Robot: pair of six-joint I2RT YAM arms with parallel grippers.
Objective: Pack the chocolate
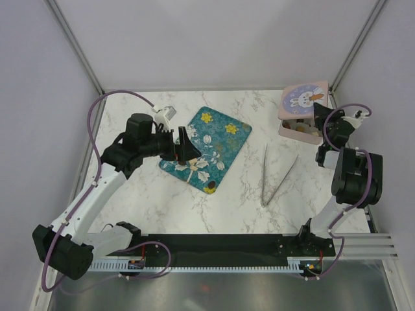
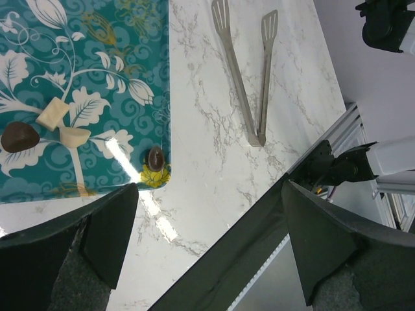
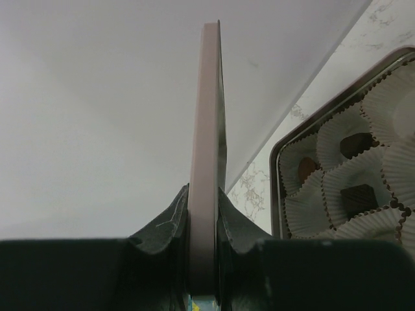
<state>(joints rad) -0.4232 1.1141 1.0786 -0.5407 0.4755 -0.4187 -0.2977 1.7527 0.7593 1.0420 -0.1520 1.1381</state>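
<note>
Where the box [image 3: 275,194] runs off-frame, only some chocolate [image 3: 358,194] shows inside.
More, dark and tan, lies on the tray [image 2: 130,39]; left pincer [image 2: 211,223] spread above, right pincer [image 3: 206,204] clenched on the lid [image 3: 209,97].

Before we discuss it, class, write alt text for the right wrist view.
The right fingers pinch a pink lid edge-on and upright. Beside it lies an open tin of white paper cups, three holding chocolates.

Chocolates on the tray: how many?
4 in left wrist view: dark chocolate, two tan pieces beside it, brown chocolate at the tray corner. Others may be out of frame.
</note>
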